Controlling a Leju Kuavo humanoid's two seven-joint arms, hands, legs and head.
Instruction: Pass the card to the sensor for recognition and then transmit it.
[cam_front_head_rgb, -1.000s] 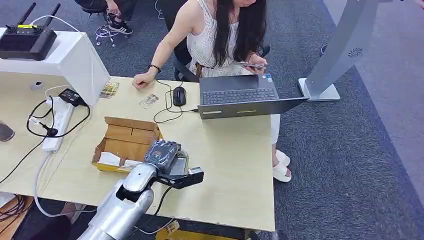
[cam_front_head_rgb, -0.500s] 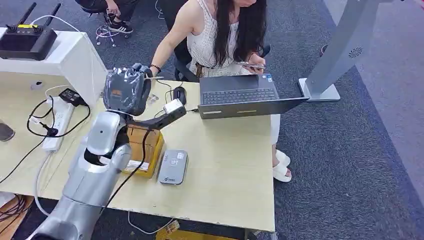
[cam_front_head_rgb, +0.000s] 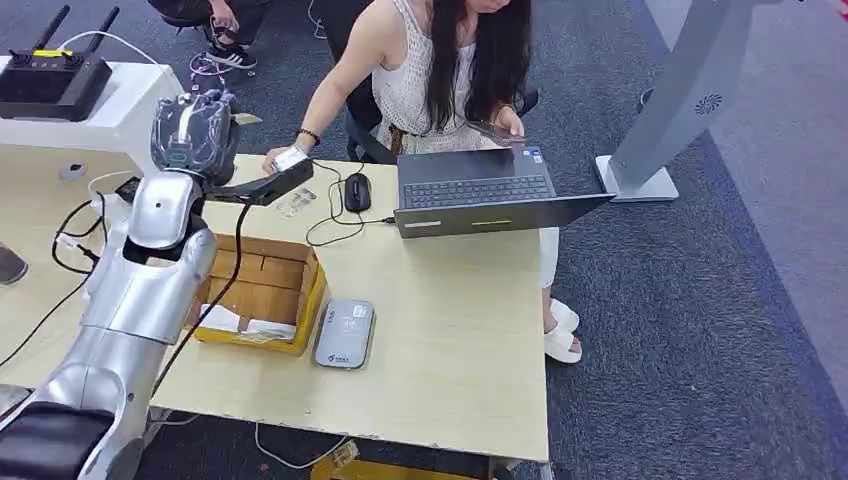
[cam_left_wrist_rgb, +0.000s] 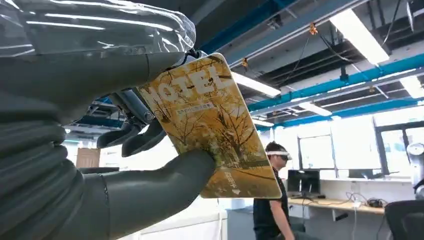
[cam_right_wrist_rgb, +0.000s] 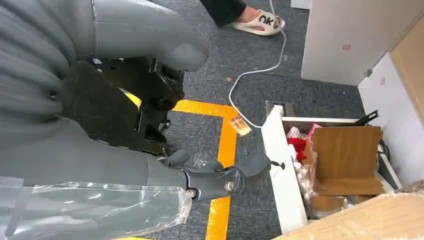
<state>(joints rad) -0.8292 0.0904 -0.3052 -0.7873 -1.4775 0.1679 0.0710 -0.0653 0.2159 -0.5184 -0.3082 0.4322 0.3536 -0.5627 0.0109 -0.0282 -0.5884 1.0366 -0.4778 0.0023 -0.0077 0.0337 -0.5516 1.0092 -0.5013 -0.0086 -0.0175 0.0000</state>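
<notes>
Up over the table's far left, your plastic-wrapped left hand (cam_front_head_rgb: 195, 130) pinches the yellow tree-printed hotel card (cam_left_wrist_rgb: 210, 125) between thumb and fingers. That hand is your nearer one to the seated person's hand (cam_front_head_rgb: 283, 158), just beyond. Your right hand (cam_right_wrist_rgb: 220, 180) hangs empty, fingers loosely apart.

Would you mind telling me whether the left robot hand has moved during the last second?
Yes. The left robot hand has risen from the grey sensor near the table's front edge and swung across the cardboard box toward the far-left corner, gripping the card.

A seated person (cam_front_head_rgb: 440, 70) faces an open laptop (cam_front_head_rgb: 485, 195); a cardboard box (cam_front_head_rgb: 260, 290) sits on the table (cam_front_head_rgb: 460, 340).
</notes>
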